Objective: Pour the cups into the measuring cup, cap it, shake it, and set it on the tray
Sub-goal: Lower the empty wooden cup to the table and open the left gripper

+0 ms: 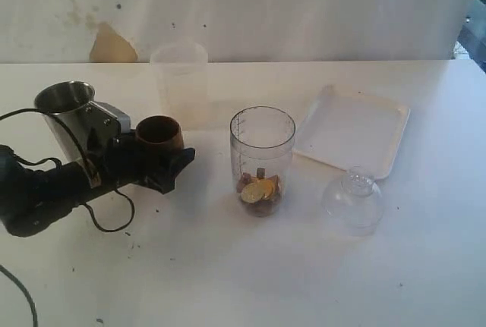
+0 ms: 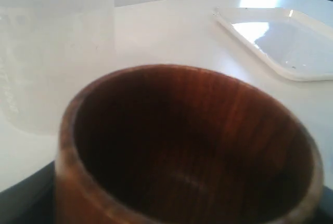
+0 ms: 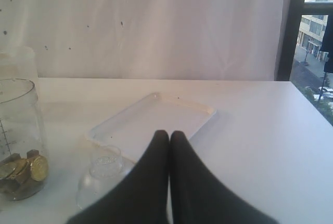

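The brown wooden cup sits upright at the left, and my left gripper is shut on it. In the left wrist view the wooden cup fills the frame and looks empty; the fingers are partly hidden by it. The steel tumbler stands behind my left arm. At the centre, the clear measuring cup holds coins and small brown pieces and has no cap. The white tray lies to its right. My right gripper is shut on nothing, short of the clear dome lid, and is out of the exterior view.
The clear dome lid rests on the table in front of the tray. A frosted translucent cup stands behind the wooden cup. A black cable loops beside my left arm. The wall runs close along the table's far edge.
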`<control>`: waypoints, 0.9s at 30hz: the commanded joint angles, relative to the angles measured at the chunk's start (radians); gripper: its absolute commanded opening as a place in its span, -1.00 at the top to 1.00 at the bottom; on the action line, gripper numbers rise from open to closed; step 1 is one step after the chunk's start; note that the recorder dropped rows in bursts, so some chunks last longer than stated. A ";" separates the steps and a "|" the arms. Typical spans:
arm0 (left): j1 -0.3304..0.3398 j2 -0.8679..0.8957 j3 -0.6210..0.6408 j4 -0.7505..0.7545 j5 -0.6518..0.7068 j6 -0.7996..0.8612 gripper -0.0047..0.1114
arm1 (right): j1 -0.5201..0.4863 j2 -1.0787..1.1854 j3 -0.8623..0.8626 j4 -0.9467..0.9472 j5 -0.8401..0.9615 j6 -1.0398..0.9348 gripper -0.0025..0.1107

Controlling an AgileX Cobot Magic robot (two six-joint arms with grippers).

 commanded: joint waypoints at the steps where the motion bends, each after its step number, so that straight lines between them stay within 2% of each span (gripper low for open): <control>1: 0.000 0.030 -0.029 -0.062 -0.045 0.003 0.35 | -0.004 -0.004 0.002 0.000 0.000 0.005 0.96; 6: 0.000 0.037 -0.056 -0.054 -0.004 0.003 0.10 | -0.004 -0.004 0.002 0.000 0.000 0.005 0.96; 10: 0.000 0.037 -0.063 -0.051 0.047 0.001 -0.32 | -0.004 -0.004 0.002 0.000 0.000 0.005 0.96; 13: 0.000 0.037 -0.063 -0.036 0.051 0.001 -0.44 | -0.004 -0.004 0.002 0.000 0.000 0.005 0.96; 16: 0.000 0.037 -0.063 -0.033 0.051 0.003 -0.75 | -0.004 -0.004 0.002 0.000 0.000 0.005 0.96; 18: 0.000 0.037 -0.063 -0.033 0.051 0.003 -0.86 | -0.004 -0.004 0.002 0.000 0.000 0.005 0.96; 23: 0.000 0.029 -0.063 -0.033 -0.033 0.003 -0.89 | -0.004 -0.004 0.002 0.000 0.000 0.005 0.96; 27: 0.000 -0.024 -0.063 -0.033 -0.039 -0.002 -0.89 | -0.004 -0.004 0.002 0.000 0.000 0.005 0.96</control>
